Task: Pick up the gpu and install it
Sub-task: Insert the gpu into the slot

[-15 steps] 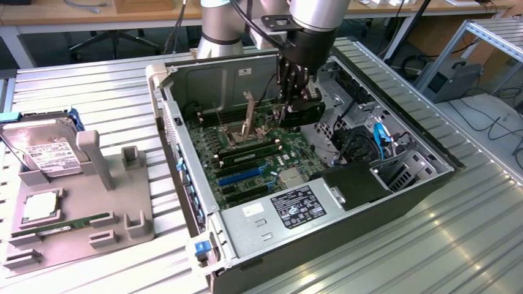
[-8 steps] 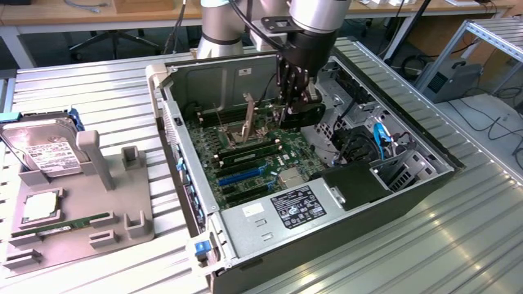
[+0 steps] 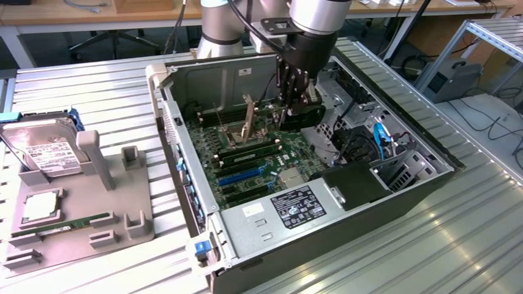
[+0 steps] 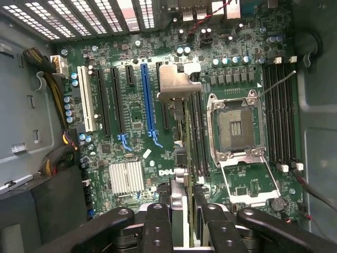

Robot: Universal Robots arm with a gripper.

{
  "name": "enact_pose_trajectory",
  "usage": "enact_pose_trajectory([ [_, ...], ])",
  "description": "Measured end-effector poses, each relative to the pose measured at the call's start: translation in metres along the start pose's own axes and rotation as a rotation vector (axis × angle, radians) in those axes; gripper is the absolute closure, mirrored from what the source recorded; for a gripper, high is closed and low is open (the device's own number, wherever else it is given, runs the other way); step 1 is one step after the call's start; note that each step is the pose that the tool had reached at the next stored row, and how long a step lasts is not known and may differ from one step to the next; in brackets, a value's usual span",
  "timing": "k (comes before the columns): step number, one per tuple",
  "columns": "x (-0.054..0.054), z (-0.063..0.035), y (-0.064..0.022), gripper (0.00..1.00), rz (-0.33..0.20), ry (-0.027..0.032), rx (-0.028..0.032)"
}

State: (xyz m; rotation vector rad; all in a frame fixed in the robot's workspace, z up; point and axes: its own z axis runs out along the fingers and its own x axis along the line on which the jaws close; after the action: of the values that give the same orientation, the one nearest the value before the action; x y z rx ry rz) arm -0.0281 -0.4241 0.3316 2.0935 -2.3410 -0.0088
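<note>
The tool (image 4: 181, 213) is clamped on the gpu (image 4: 182, 158). Its dark fingers (image 4: 158, 226) press the card's flat sides, so the card hangs on edge and reads from above as a thin strip. The silvery bracket (image 4: 177, 83) is at the card's far end, toward the vented rear wall (image 4: 79, 21).

The card runs parallel to the blue slot (image 4: 149, 100) and sits just beside it, on the side toward the socket (image 4: 234, 124). It looks to be above the board (image 4: 131, 116) and not seated, though I cannot tell how high.

The step in hand seems to be bringing the card down to a slot. I judge it goes best with these points in mind:
- Keep the card upright, with its lower edge parallel to the blue slot.
- If the blue slot is the one meant, put the contact edge squarely over it before lowering.
- Guide the bracket into the gap at the rear wall as the card goes down.
- Press straight down without twisting, since a tilted card would likely catch on the slot's lip.

The socket, beyond the card from the blue slot, stands open with its contacts bare, so card and fingers should stay off it.

Well apart from the blue slot, outside the case (image 3: 392, 196), a tray (image 3: 122, 226) on the desk (image 3: 457, 245) holds the drive (image 3: 45, 153) and the stick (image 3: 61, 225).
</note>
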Motion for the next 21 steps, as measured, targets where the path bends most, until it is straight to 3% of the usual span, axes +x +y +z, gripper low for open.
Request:
enact_pose_trajectory([
  [21,0.0063,0.0004,0.005,0.73,0.0,0.0001,0.0],
])
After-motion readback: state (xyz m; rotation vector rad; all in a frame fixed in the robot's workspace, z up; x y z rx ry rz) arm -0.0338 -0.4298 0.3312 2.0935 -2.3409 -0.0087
